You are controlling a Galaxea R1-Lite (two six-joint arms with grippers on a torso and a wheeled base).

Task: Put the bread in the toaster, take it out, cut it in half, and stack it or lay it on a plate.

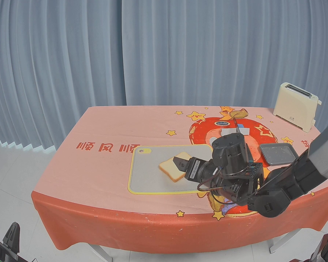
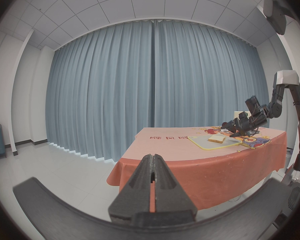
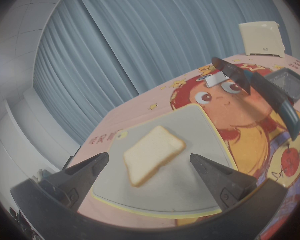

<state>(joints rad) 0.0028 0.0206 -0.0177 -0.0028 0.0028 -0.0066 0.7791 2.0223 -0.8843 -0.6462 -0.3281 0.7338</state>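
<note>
A single slice of bread (image 1: 173, 168) lies on the grey, yellow-rimmed cutting board (image 1: 145, 175) near the table's front. My right gripper (image 1: 176, 161) hovers just over the slice's right side, open; in the right wrist view its fingers (image 3: 86, 170) spread to either side of the bread (image 3: 151, 154). The cream toaster (image 1: 296, 106) stands at the far right corner. A dark-bladed knife with a teal handle (image 3: 263, 90) rests to the right of the board. A grey plate (image 1: 278, 153) sits right of my arm. My left gripper (image 2: 152, 157) hangs shut, low and off the table's left side.
A small white block (image 1: 236, 131) lies behind my right wrist, near the knife's tip. The orange cloth's left third (image 1: 98, 135) is bare. A blue curtain hangs close behind the table.
</note>
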